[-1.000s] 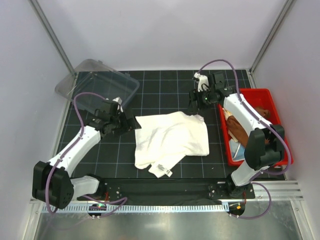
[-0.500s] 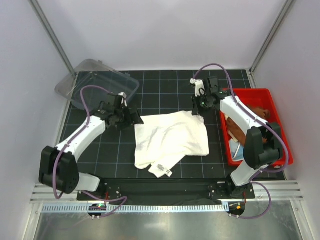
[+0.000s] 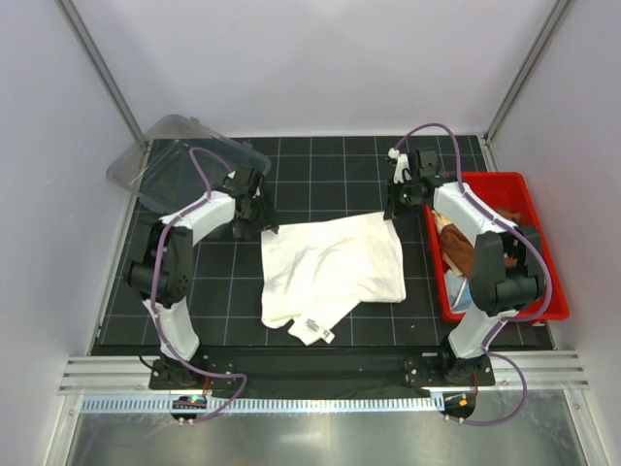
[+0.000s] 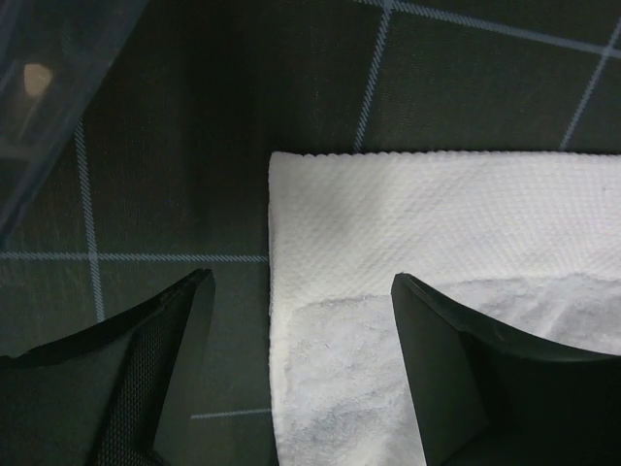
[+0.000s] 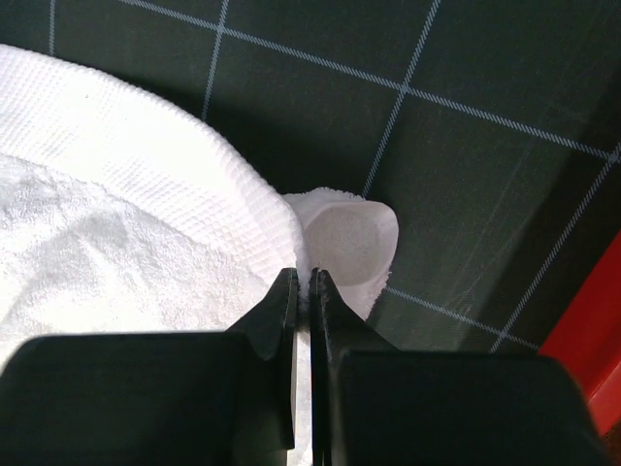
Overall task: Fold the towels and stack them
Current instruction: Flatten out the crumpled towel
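A large cream-white terry towel point(image 3: 333, 268) lies rumpled on the black gridded mat. My right gripper point(image 3: 391, 212) is shut on the towel's far right corner point(image 5: 344, 238), which puckers up between the jaws. At the far left corner point(image 4: 320, 194) my left gripper point(image 3: 254, 229) stands open, one finger on the mat and one over the cloth, the corner between them. More towels lie in the red bin point(image 3: 514, 184): a rust-brown one point(image 3: 464, 254) and a light-blue one point(image 3: 466, 294).
A clear plastic bin stands at the back left of the mat, close behind my left arm. The red bin stands along the right edge. A label tag point(image 3: 317, 326) shows on the towel's near edge.
My right gripper closed on the towel's far right corner. My left arm swung in from the left to the far left corner, its jaws still open.
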`<state>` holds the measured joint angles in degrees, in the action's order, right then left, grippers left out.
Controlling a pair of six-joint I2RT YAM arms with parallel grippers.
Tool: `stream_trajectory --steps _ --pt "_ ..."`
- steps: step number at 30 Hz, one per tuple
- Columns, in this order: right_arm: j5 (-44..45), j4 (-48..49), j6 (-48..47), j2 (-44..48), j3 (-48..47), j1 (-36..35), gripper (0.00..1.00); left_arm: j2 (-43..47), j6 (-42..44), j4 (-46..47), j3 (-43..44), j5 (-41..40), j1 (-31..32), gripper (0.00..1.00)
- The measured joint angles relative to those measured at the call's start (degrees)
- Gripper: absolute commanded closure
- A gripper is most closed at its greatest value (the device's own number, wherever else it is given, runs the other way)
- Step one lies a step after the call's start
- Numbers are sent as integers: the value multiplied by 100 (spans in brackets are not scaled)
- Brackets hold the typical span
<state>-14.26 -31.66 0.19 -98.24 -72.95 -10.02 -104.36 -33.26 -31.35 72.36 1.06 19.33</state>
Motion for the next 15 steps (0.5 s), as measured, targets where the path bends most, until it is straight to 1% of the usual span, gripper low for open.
stream_trajectory --steps 2,3,9,15 --pt "-9 13 2 -2 0 0 99 -221 48 -4 68 -28 -26 26" --pt "-22 31 2 -2 0 -2 99 -302 57 -17 114 -33 -26 30" --pt "-94 55 42 -2 0 -2 99 -660 48 111 391 111 50 41" --pt "-120 74 68 -2 0 -2 99 -817 33 199 511 151 203 44"
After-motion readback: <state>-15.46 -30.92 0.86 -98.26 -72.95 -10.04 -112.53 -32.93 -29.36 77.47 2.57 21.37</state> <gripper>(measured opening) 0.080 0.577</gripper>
